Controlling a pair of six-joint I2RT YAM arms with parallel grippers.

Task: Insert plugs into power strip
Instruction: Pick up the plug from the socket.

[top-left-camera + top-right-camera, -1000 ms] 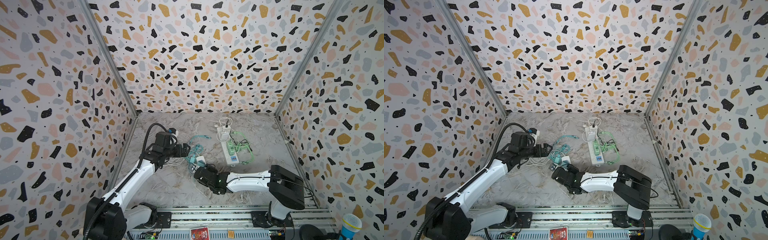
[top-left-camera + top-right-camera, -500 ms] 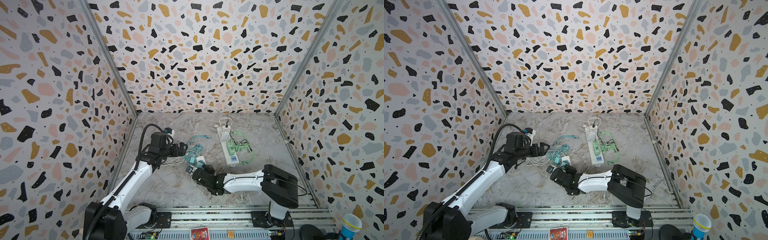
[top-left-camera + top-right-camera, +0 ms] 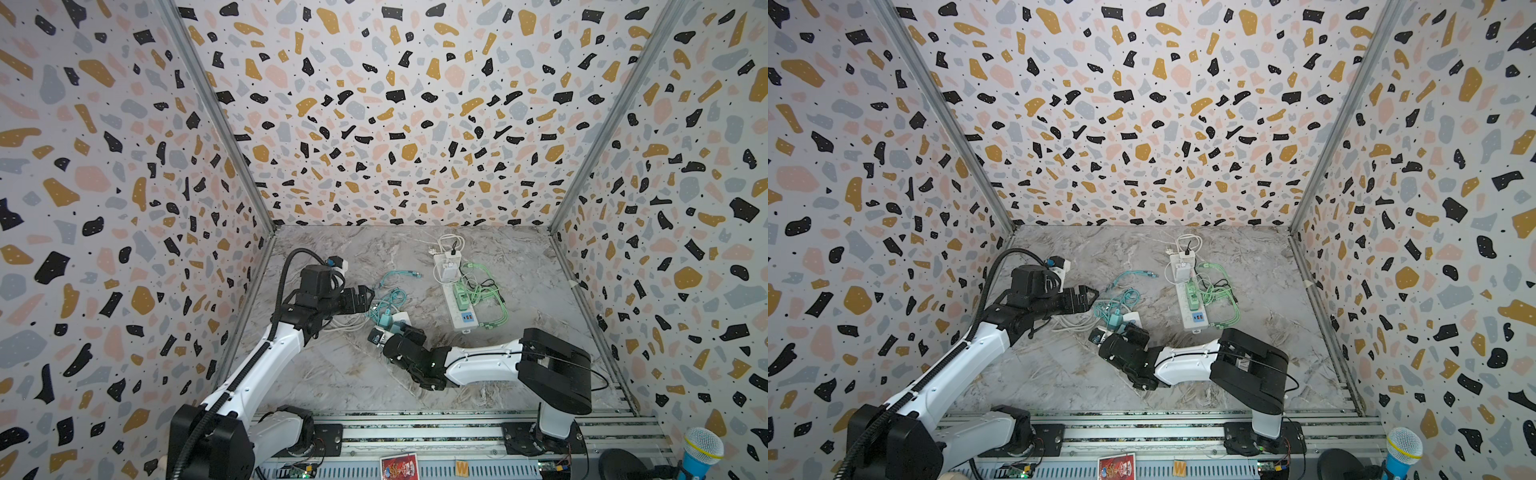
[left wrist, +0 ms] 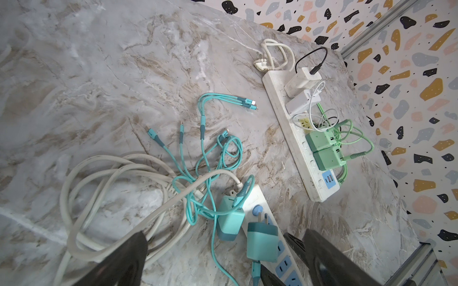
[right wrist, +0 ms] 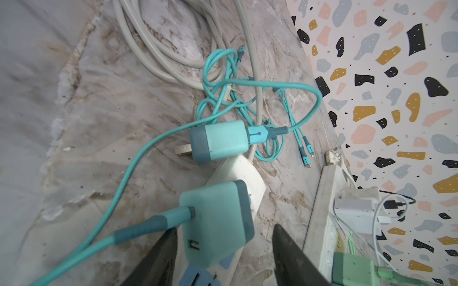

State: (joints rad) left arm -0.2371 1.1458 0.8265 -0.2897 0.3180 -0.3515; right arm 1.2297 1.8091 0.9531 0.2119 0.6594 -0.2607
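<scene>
Sliding left, right gripper [image 5: 224, 229] straddles a teal plug [image 5: 210, 205] over the nearer power strip [image 5: 238, 170], jaws half-spread, grip unconfirmed, while left gripper [image 3: 366, 297] gapes empty; insertion still pending.

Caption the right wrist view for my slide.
Open right gripper straddles a teal plug lying on a white power strip; a second teal plug lies unplugged just beyond.

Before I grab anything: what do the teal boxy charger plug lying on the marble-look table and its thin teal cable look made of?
Teal boxy charger plug: probably moulded hard plastic, satin, with soft highlights and rounded edges; its prongs look bare metal. Thin teal cable: flexible sheath, rubbery or fine braid, cannot tell which; matt, lying in loose loops.
</scene>
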